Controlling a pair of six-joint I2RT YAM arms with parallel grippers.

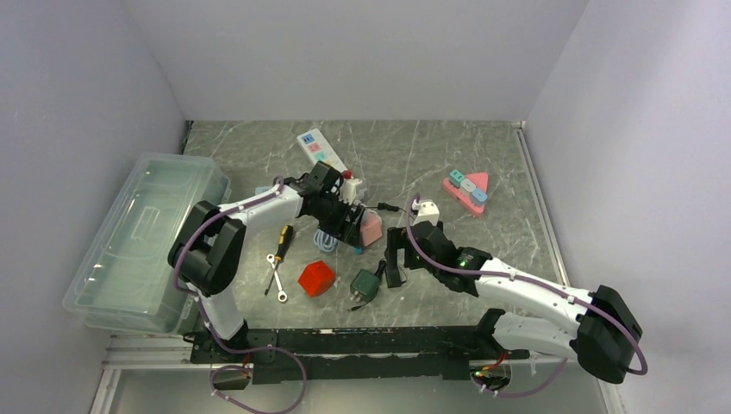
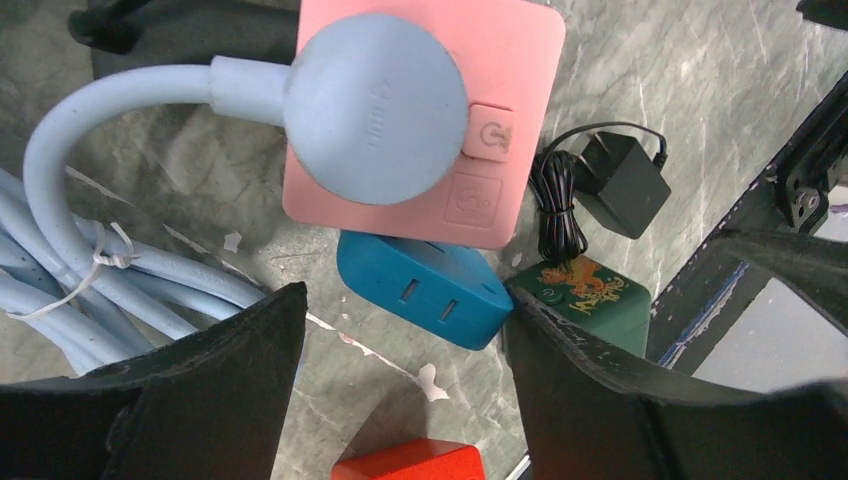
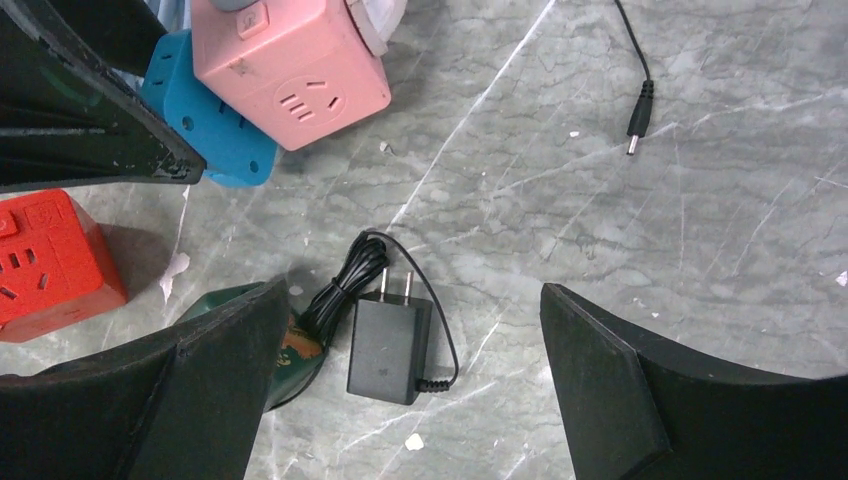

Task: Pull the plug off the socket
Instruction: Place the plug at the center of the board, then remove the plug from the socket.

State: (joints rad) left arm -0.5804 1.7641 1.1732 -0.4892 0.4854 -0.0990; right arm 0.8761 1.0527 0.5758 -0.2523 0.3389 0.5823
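A pale blue round plug (image 2: 375, 108) with a thick pale blue cable sits in the top face of a pink cube socket (image 2: 510, 60) (image 1: 371, 228) (image 3: 290, 70). A blue adapter (image 2: 420, 288) (image 3: 210, 130) lies against the socket's side. My left gripper (image 2: 405, 300) (image 1: 349, 226) is open just beside them, the blue adapter just beyond its tips and nothing held. A black adapter (image 3: 388, 345) (image 2: 625, 180) lies flat on the table with its two prongs bare and its cord bundled. My right gripper (image 3: 412, 292) (image 1: 395, 259) hangs open above it, not touching it.
A green plug adapter (image 1: 365, 284) and a red cube socket (image 1: 316, 278) lie near the front. A clear plastic bin (image 1: 138, 241) stands at the left. Also on the table are a white power strip (image 1: 321, 148), a wrench (image 1: 278, 278), a screwdriver (image 1: 282, 237) and a pink triangular block (image 1: 466, 191).
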